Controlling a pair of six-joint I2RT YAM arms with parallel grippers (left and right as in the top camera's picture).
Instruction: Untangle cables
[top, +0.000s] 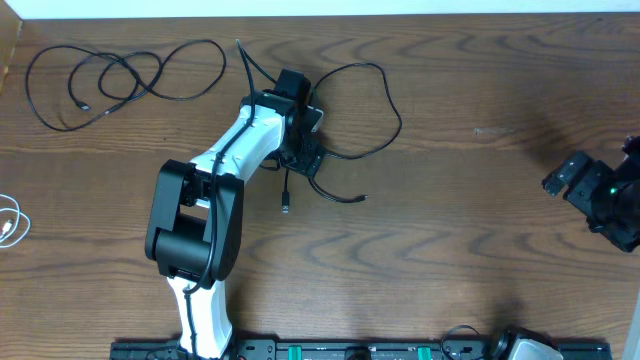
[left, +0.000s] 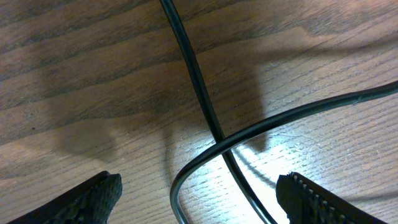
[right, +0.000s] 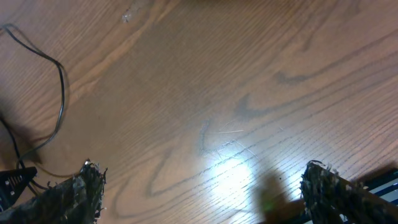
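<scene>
One black cable (top: 385, 105) loops right of the table's middle, and its plug ends lie at the front. My left gripper (top: 305, 152) hangs open low over it. In the left wrist view two strands of this black cable (left: 193, 68) cross between the spread fingers (left: 93, 199), touching neither. My left gripper (left: 199, 205) holds nothing. A second black cable (top: 130, 78) lies coiled at the far left. A white cable (top: 10, 222) shows at the left edge. My right gripper (top: 578, 186) sits at the right edge, well away. It is open over bare wood (right: 205, 193).
The brown wooden table (top: 480, 250) fills the views. A black rail (top: 350, 350) with the arm bases runs along the front edge. In the right wrist view a thin black cable strand (right: 60, 93) curves at the left.
</scene>
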